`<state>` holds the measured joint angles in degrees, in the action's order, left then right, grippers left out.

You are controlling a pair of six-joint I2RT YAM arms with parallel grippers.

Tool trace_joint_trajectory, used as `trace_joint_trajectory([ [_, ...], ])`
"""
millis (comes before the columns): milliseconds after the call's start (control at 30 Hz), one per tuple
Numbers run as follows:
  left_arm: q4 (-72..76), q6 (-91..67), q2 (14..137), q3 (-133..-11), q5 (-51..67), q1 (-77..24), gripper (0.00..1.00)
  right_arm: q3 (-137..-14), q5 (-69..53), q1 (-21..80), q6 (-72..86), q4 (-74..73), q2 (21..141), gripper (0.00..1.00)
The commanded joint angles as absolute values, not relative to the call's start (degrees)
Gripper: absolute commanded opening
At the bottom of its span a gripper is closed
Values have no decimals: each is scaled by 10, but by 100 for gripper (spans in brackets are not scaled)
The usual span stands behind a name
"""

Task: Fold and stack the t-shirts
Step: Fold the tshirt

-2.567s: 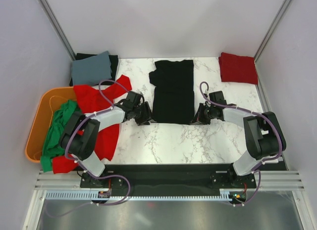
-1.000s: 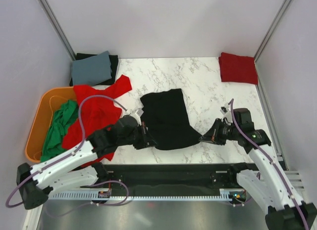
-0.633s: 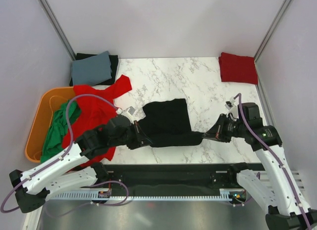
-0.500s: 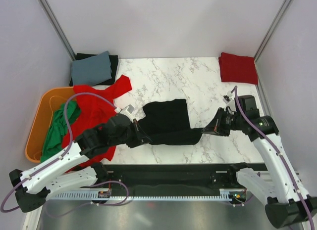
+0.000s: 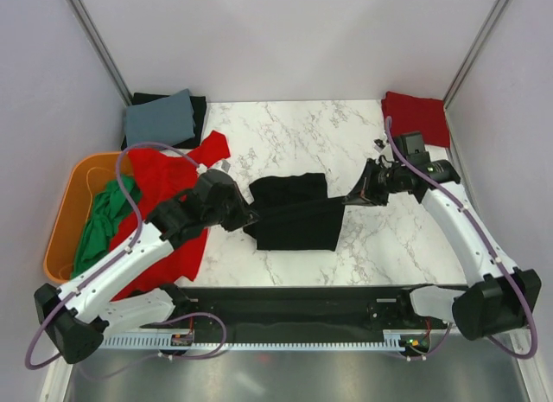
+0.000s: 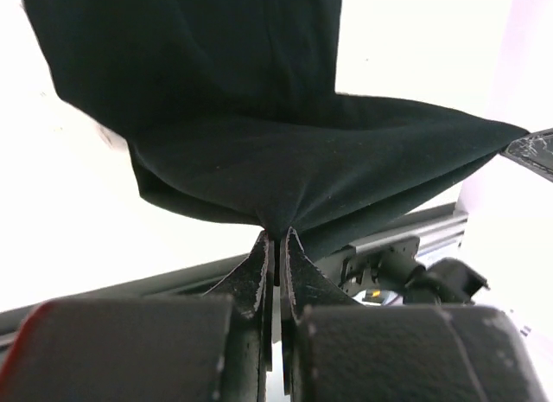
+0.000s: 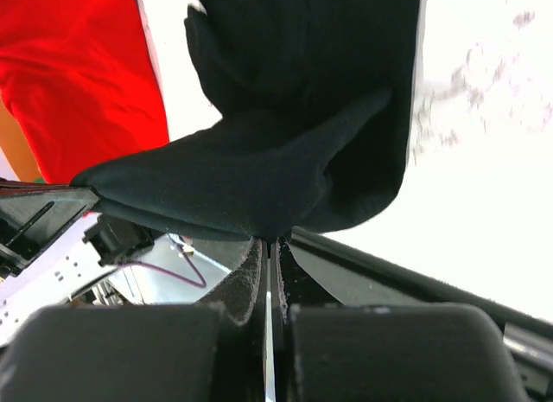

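A black t-shirt (image 5: 294,213) lies mid-table, its near edge lifted and stretched taut between both grippers. My left gripper (image 5: 250,219) is shut on the left corner of that edge. In the left wrist view the black cloth (image 6: 259,125) bunches into the closed tips of the left gripper (image 6: 276,235). My right gripper (image 5: 351,199) is shut on the right corner. In the right wrist view the black shirt (image 7: 285,160) is pinched in the right gripper (image 7: 270,240). A folded red t-shirt (image 5: 417,118) lies at the back right. A folded grey-blue t-shirt (image 5: 158,118) rests on a black one at the back left.
An orange tub (image 5: 62,222) at the left holds a crumpled green shirt (image 5: 102,227). An unfolded red shirt (image 5: 168,199) spills from it onto the table under the left arm and shows in the right wrist view as red cloth (image 7: 78,73). Side walls stand close on both sides.
Both grippers have lifted the black shirt's near edge well above the table. Both arms have stretched out.
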<state>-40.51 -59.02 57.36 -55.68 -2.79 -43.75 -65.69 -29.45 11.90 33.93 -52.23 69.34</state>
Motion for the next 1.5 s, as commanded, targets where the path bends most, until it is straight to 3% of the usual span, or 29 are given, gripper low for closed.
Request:
trace_joint_trajectory([
  [0, -415, -510, 601, -589, -7, -382, 2, -707, -248, 113, 316, -466, 740, 0],
  [333, -360, -432, 779, -669, 75, -252, 2, -817, -233, 113, 306, -411, 932, 0],
  [700, -330, -389, 1002, -787, 122, -189, 2, -923, -251, 113, 315, -366, 1119, 0],
  [900, -325, -377, 1107, -866, 174, -155, 13, -1011, -265, 113, 310, -367, 1206, 1],
  [933, -324, -384, 1114, -874, 180, -146, 18, -1044, -280, 114, 308, -368, 1216, 8],
  [967, -323, -375, 1121, -901, 199, -145, 25, -1061, -278, 114, 307, -389, 1232, 32],
  [1000, -328, -367, 1135, -918, 208, -145, 42, -1077, -271, 114, 303, -402, 1235, 43],
  [1067, -345, -354, 1141, -976, 224, -145, 63, -1090, -245, 115, 301, -421, 1218, 71],
  [1167, -377, -346, 1121, -1019, 227, -146, 77, -1051, -208, 121, 299, -423, 1152, 74],
  [1333, -390, -352, 1022, -971, 209, -169, 75, -907, -196, 177, 325, -364, 1011, 73],
  [1467, -376, -380, 967, -864, 195, -220, 70, -790, -253, 250, 377, -279, 972, 68],
])
